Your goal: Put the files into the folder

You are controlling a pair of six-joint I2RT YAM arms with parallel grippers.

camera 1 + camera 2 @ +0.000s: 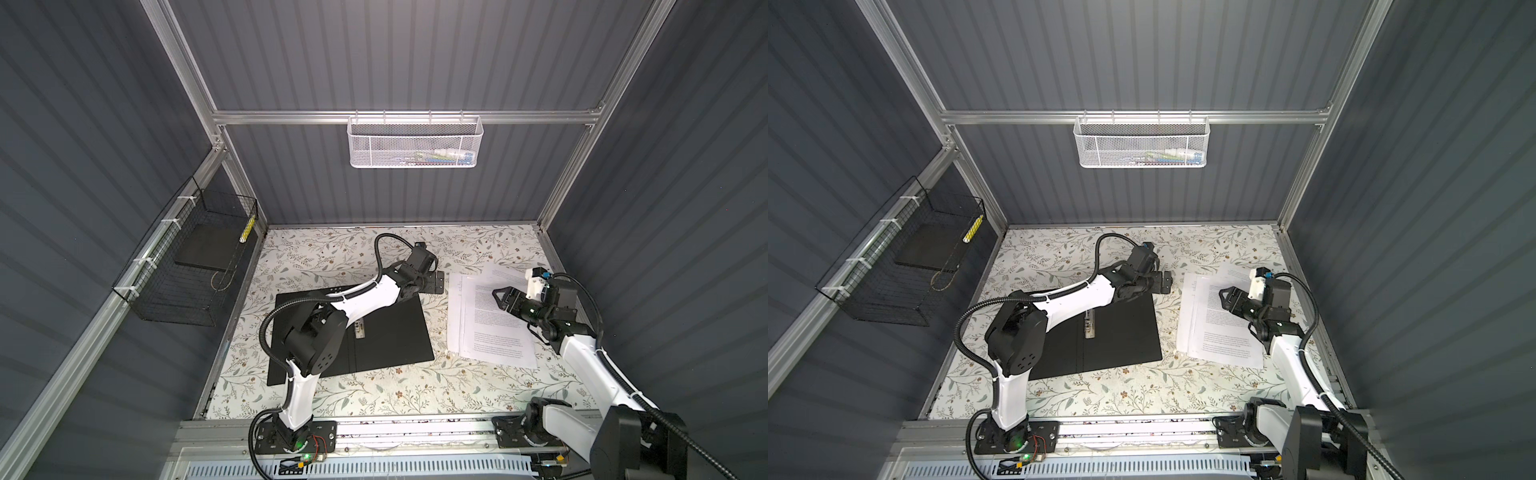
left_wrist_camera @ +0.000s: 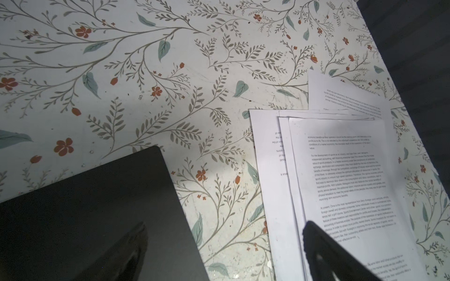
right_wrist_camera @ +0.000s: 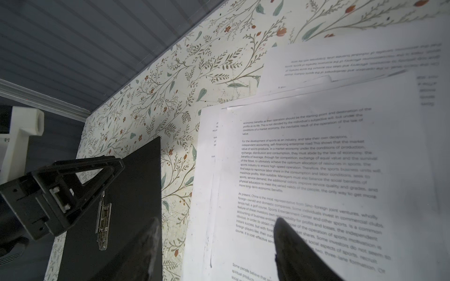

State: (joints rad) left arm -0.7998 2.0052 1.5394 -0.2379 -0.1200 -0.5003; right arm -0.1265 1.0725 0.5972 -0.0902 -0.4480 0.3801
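Lying open on the floral-patterned table, the flat black-lined folder is empty; the fanned white printed paper files lie just beside it, while the left pincer and right pincer both gape wide, holding nothing.

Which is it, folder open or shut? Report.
Open: the folder lies spread flat, black inside facing up, with its metal clip exposed near the spine.

Dim scene; table brightest near front (seemingly); wrist-view edges blurred.
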